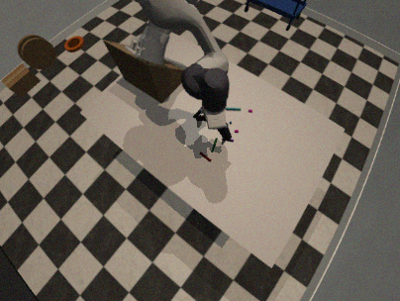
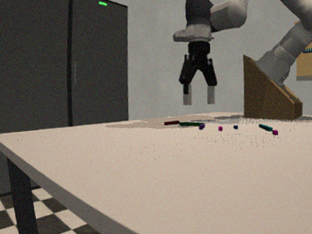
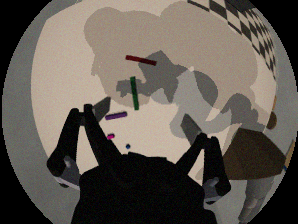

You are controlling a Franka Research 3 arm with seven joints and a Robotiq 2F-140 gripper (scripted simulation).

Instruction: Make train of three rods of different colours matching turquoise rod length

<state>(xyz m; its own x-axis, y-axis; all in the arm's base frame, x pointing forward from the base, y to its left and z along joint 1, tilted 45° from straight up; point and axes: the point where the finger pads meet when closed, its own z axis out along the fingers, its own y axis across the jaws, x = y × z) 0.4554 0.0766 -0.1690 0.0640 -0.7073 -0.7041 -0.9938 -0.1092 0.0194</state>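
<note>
My gripper (image 1: pixel 212 131) (image 2: pixel 199 100) (image 3: pixel 147 112) is open and empty, high above the table. A red rod (image 1: pixel 205 156) (image 2: pixel 171 122) (image 3: pixel 141 60) and a green rod (image 1: pixel 214 145) (image 2: pixel 192 124) (image 3: pixel 134 93) lie apart at an angle. A purple rod (image 2: pixel 202 127) (image 3: pixel 116 116) lies near the green one's end, crosswise to it. One short magenta rod (image 1: pixel 237 131) (image 2: pixel 220 128) (image 3: pixel 110 136) and a tiny blue rod (image 1: pixel 230 123) (image 2: pixel 236 127) (image 3: pixel 128 146) lie beyond. The turquoise rod (image 1: pixel 233 109) (image 2: pixel 266 127) lies near another magenta rod (image 1: pixel 250 111) (image 2: pixel 275 132).
The rods lie on a pale table (image 1: pixel 277 198) (image 2: pixel 160 181). The arm's brown wedge-shaped base (image 1: pixel 144 74) (image 2: pixel 267 100) (image 3: pixel 255 155) stands at one side. The arm's shadow covers the red and green rods.
</note>
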